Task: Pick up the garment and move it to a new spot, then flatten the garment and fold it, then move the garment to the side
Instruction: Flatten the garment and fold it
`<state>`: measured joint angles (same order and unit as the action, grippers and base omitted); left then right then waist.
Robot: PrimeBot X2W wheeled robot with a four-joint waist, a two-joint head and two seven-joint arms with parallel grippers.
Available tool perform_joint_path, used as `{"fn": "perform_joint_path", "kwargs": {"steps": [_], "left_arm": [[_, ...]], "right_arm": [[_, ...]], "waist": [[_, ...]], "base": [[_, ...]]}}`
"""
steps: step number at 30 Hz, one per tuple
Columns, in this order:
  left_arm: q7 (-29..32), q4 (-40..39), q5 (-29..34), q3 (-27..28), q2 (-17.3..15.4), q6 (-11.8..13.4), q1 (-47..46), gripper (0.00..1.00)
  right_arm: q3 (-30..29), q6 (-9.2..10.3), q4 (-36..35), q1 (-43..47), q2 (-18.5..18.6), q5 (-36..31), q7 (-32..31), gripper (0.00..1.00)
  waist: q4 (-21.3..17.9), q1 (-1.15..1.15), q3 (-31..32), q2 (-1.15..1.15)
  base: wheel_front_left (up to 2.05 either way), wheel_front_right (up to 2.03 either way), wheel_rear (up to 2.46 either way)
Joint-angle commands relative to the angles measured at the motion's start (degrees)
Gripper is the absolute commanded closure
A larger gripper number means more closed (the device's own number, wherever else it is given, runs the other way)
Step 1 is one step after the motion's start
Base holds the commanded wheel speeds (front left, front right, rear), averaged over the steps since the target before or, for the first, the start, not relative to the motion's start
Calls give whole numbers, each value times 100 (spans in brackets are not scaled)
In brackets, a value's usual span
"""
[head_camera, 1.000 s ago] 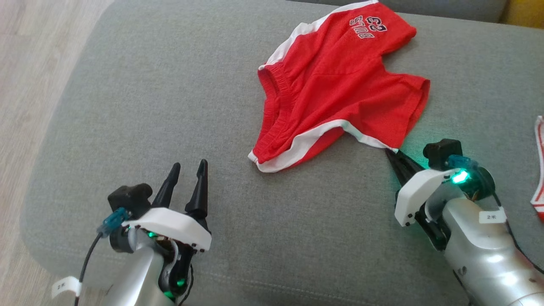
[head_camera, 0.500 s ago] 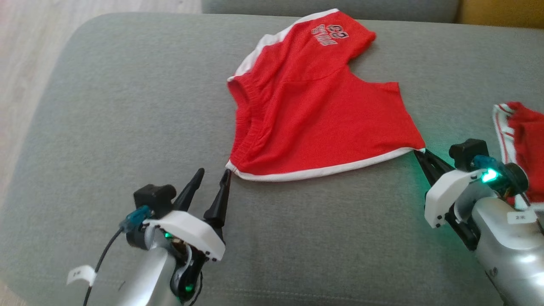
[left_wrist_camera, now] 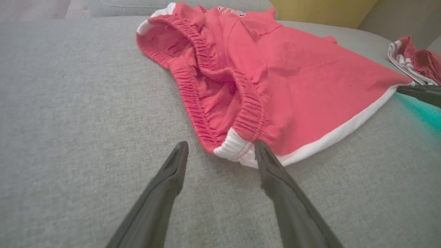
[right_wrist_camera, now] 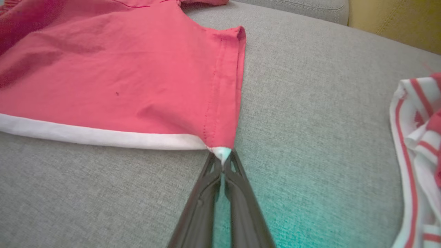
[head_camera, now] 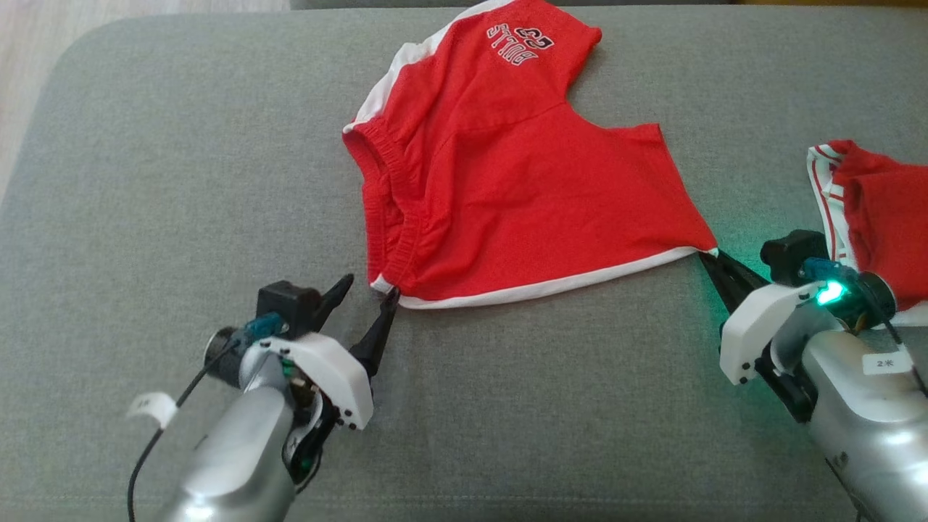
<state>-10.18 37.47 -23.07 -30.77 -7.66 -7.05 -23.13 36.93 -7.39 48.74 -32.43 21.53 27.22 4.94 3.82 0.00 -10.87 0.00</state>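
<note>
Grey sofa cushion (head_camera: 145,181) for a work surface, with a strip of pale floor (head_camera: 29,43) off the far left corner.

Left gripper (head_camera: 372,285): fingers spread and low on the cushion. In the left wrist view one tip touches the white waistband corner (left_wrist_camera: 234,150) and the other stands clear on bare fabric. Nothing gripped.

Red shorts (head_camera: 507,188): one pair, lying mid-cushion. The elastic waist gapes toward the left, the printed leg points away from the robot, and the white-trimmed edge runs along the near side. Mostly spread out, but the waistband is bunched and rumpled.

Right gripper (head_camera: 707,257): fingers pressed together, pinching the white hem corner (right_wrist_camera: 220,151) at the near right end of the shorts.

Second garment (head_camera: 877,210): one red piece with white stripes, heaped at the right edge, apart from the shorts.

Count: two grippers, one pair of shorts, one stray garment.

Judgement: flattening step, one corner secured. Next, the left fingers need to straddle the waistband corner and close on it. Both arms should then draw apart to tension the near edge. The risk is catching only one layer of the gaping waist.
</note>
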Motion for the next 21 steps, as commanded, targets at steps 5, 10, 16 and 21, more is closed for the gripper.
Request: {"fn": "perform_joint_path", "kwargs": {"steps": [5,10,16,21], "left_arm": [[-75,131,140,-103,-246,-29,-536,0],[-86,314,85,-317,-282,-39,-712,0],[-150,377,-78,-585,-304,-42,-850,100],[-281,372,-283,-648,-389,-43,-925,100]], "right_arm": [[76,-10,-118,-207,4,50,22,100],[115,-10,-107,-247,-18,83,32,100],[158,-10,-93,-287,-22,111,36,100],[182,-10,-104,-331,-4,97,137,100]], "waist": [[-49,0,-64,0],[-91,0,-87,0],[-114,0,-104,0],[-126,0,-44,0]], "base": [[0,0,0],[0,0,0],[0,0,0],[0,0,0]]}}
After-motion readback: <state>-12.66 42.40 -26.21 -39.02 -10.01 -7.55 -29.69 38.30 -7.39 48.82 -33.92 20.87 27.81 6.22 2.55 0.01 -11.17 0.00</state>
